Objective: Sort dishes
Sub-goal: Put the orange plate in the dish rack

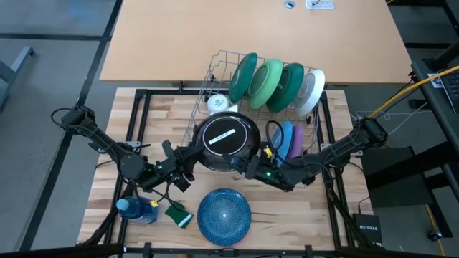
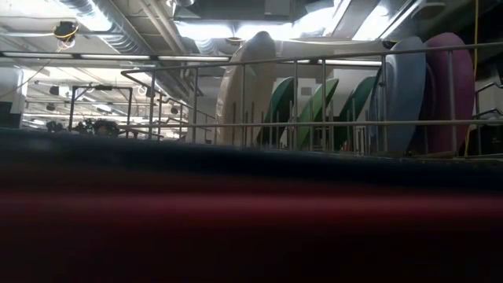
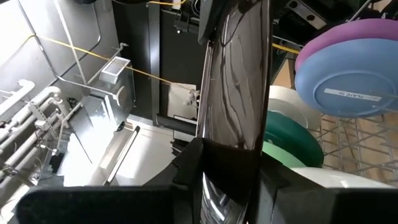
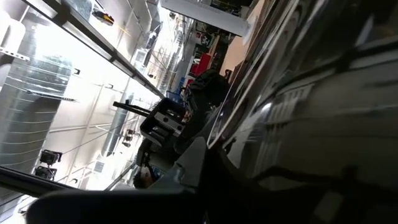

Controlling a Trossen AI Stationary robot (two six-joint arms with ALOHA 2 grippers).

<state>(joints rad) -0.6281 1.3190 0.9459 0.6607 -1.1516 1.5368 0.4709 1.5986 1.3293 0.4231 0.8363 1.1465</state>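
- Both pincers clamp the black plate (image 1: 227, 140): left pincer (image 1: 188, 166) on its left rim, right pincer (image 1: 247, 166) on its right.
- Plate hangs over the rack (image 1: 215, 68) front; lower level, together, into a free slot.

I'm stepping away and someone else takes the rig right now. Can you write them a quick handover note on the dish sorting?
Left gripper and right gripper: both shut on the black plate, one on each side of its rim, holding it at the front of the wire rack.
Done: three green plates and a white plate stand on edge in the rack's back row; a light blue plate and a purple plate stand at its right side.
Left: seat the black plate in the rack, then rack the blue patterned plate lying flat at the table's front edge.
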